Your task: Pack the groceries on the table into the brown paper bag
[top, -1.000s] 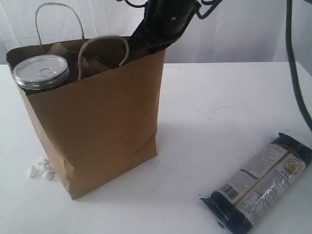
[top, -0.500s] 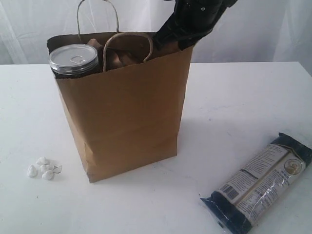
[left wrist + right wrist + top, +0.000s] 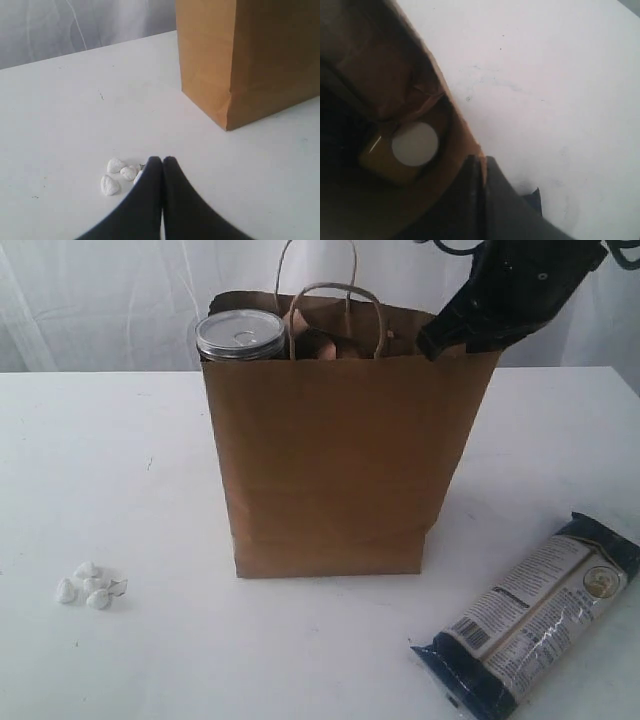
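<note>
Our right claw (image 3: 436, 342), clenched on the rim of the brown paper bag (image 3: 340, 460), has dragged it rightward over the tabletop (image 3: 110, 470), nearer the long dark-blue packet (image 3: 530, 625), which we judge must go in next. Our left claw (image 3: 162, 162) is clenched, empty.

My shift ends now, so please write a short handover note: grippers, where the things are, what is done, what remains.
Left gripper: shut, empty, over the table near small white pieces.
Right gripper: shut on the rim of the brown paper bag, which stands upright.
Done: silver pull-tab can and white-capped bottle are in the bag.
To do: long dark-blue packet lies on the table, right of the bag.
</note>
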You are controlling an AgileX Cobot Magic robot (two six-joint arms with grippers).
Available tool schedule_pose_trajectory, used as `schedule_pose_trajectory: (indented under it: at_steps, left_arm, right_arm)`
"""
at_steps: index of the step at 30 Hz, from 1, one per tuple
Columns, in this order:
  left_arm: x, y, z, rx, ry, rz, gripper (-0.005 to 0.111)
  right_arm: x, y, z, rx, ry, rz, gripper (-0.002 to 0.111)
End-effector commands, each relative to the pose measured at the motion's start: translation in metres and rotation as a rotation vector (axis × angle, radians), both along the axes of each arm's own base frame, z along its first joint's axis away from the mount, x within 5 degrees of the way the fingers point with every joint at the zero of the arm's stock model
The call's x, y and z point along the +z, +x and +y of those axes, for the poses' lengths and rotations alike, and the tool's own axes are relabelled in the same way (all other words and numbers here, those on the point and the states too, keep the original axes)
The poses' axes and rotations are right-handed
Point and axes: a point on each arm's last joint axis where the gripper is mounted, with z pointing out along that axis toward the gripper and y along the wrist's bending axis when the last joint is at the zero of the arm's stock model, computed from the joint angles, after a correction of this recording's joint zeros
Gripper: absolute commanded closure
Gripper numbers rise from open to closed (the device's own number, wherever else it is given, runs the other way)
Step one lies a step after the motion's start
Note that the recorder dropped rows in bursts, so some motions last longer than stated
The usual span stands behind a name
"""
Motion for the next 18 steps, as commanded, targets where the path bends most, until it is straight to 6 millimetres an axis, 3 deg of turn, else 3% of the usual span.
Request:
schedule_pose_trajectory:
  at_steps: [1,13,16,18]
  left_arm:
    - [-0.001,0.0,0.0,-0.004,-0.001,0.004,0.107]
    - [-0.001,0.0,0.0,-0.004,-0.001,0.004,0.107]
    - [-0.001,0.0,0.0,-0.004,-0.001,0.004,0.107]
    - [-0.001,0.0,0.0,-0.004,-0.001,0.004,0.107]
  right_arm:
    - [0.005,-0.002,-0.007,-0.001,-0.019,-0.036,0.108]
    - [0.006,-0.008,0.017,0.104,0.108,-0.027,0.107]
    - [0.007,-0.007,0.02,0.113,0.117,-0.046,0.097]
    - [0.008,-0.007,0.02,0.113,0.122,-0.054,0.085]
